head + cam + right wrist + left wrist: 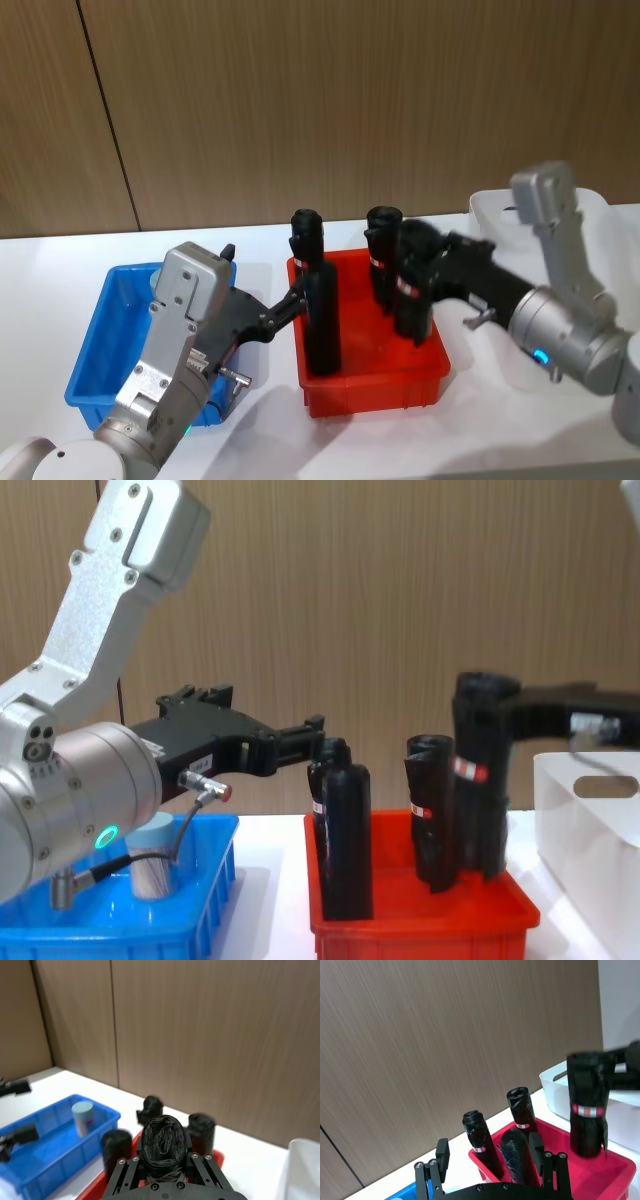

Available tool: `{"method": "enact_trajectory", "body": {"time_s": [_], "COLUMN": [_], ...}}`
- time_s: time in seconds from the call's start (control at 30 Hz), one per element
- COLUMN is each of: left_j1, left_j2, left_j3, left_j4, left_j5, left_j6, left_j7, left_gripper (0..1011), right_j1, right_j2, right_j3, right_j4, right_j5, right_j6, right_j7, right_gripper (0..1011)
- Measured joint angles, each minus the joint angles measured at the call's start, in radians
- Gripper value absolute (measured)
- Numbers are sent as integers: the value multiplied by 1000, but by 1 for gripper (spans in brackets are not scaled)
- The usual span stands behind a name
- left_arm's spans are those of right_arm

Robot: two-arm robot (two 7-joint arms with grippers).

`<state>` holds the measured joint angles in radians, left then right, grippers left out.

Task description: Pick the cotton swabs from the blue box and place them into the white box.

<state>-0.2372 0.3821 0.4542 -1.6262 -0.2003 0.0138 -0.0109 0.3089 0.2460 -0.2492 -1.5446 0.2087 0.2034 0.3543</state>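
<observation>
Right claw: clenched on a black roll, lifted above the red bin.
Left claw: released, between blue box and red bin.
Cotton swabs: one jar upright in the blue box.

Tall black rolls stood crowded in the red bin, blocking the straight path between the blue box and the white box. The left gripper hung beside them with fingers parted; the right gripper clamped one roll. Above the blue box was the left arm.
</observation>
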Motion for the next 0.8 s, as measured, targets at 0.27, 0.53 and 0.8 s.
{"method": "enact_trajectory", "body": {"time_s": [0.27, 0.53, 0.8], "left_j1": [0, 0, 0], "left_j2": [0, 0, 0], "left_j3": [0, 0, 0], "left_j4": [0, 0, 0], "left_j5": [0, 0, 0], "left_j6": [0, 0, 0], "left_j7": [0, 0, 0], "left_gripper": [1004, 1004, 1004], "right_j1": [18, 43, 79], "right_j2": [19, 38, 55], "right_j3": [32, 64, 95], "right_j4": [-43, -49, -1], "right_j5": [13, 6, -20], "right_j6": [6, 6, -6], "right_j7": [-52, -116, -174], "right_gripper": [360, 360, 360]}}
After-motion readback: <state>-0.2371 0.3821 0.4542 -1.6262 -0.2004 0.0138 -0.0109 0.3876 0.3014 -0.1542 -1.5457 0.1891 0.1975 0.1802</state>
